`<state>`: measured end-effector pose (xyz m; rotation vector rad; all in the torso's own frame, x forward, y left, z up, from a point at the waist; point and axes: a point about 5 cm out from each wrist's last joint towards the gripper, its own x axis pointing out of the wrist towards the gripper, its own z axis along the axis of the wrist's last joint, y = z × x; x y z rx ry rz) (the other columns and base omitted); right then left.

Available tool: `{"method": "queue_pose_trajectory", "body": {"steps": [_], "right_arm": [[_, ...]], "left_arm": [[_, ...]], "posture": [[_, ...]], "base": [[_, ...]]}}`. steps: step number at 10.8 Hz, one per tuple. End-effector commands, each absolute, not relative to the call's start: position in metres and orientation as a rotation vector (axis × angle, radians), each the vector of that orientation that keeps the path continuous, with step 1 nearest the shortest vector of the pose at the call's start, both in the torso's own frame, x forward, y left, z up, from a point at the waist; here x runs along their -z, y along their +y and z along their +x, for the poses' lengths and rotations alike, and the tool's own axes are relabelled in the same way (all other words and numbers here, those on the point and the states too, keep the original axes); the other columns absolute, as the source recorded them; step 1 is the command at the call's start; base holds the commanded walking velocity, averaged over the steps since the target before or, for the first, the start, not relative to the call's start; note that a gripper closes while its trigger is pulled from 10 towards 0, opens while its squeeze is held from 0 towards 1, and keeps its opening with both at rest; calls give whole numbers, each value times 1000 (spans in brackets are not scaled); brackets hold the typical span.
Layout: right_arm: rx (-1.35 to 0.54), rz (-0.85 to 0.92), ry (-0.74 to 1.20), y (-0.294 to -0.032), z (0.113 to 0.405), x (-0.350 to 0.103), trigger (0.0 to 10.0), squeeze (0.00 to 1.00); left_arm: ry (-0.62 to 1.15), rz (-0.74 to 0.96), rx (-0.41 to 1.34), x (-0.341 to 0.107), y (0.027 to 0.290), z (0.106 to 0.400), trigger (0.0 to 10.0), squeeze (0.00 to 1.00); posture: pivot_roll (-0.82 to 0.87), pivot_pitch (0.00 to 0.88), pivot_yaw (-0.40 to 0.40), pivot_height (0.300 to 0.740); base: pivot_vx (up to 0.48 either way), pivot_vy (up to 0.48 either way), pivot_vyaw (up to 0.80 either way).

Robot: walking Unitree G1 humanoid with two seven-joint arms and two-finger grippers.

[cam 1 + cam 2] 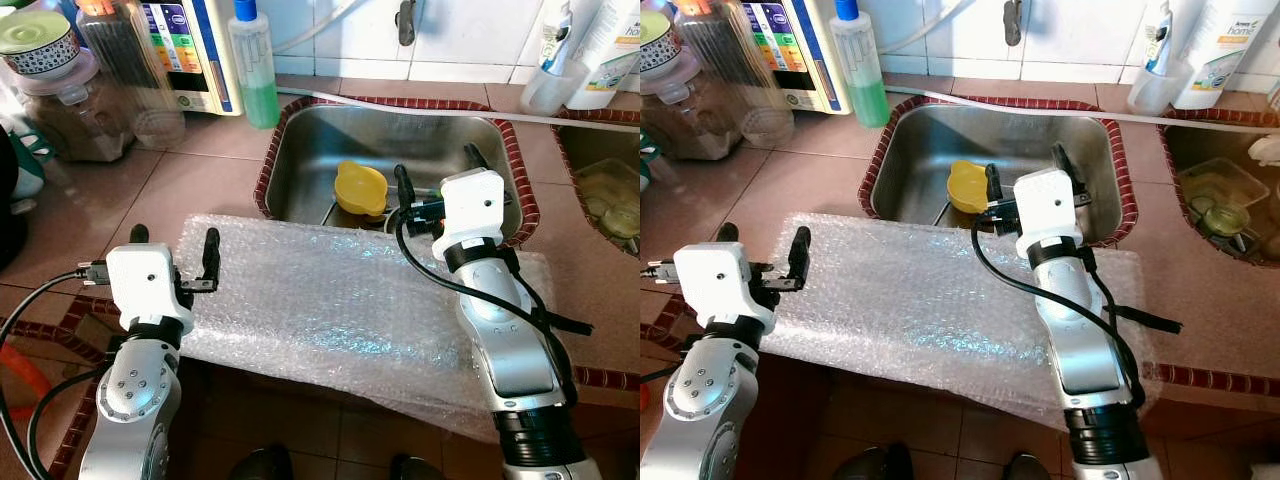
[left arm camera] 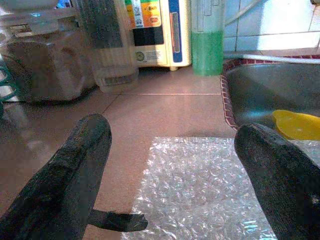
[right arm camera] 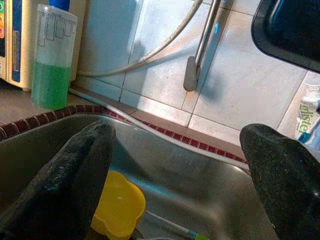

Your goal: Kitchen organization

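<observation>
A sheet of bubble wrap (image 1: 340, 300) lies across the brown tiled counter in front of a steel sink (image 1: 300, 150). A yellow cup (image 1: 360, 188) sits in the sink, and it is also in the right wrist view (image 3: 120, 207). My left gripper (image 1: 172, 252) is open over the sheet's left edge, nothing between its fingers (image 2: 75, 170). Open as well, my right gripper (image 1: 438, 175) hovers over the sink's front rim, just right of the yellow cup.
A bottle of green liquid (image 1: 253, 65) and a white appliance (image 1: 185, 50) stand behind the sink's left side. Jars (image 1: 70, 100) crowd the counter's back left. A tap (image 3: 200, 55) hangs on the tiled wall. A second basin (image 1: 610, 190) with dishes lies at right.
</observation>
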<state>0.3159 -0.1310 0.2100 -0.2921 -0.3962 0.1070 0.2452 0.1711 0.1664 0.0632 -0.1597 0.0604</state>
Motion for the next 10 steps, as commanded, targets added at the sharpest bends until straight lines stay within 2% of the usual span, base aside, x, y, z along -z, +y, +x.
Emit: {"method": "queue_pose_trajectory", "body": {"steps": [1,4,10], "right_arm": [[-107,-293,-411,-130,315,-215,10000,1000],[-111,-285,-400,-129,315,-213,10000,1000],[-99,-284,-401,-130,318,-216,10000,1000]], "left_arm": [[-159,60,-59,-168,172,244,10000,0],[-148,56,-48,-167,171,244,10000,0],[-145,53,-23,-168,168,247,10000,0]], "posture": [[-48,168,62,740],[-47,173,63,740],[-54,177,70,740]], "base": [[0,0,0],[0,0,0],[-276,0,0]]}}
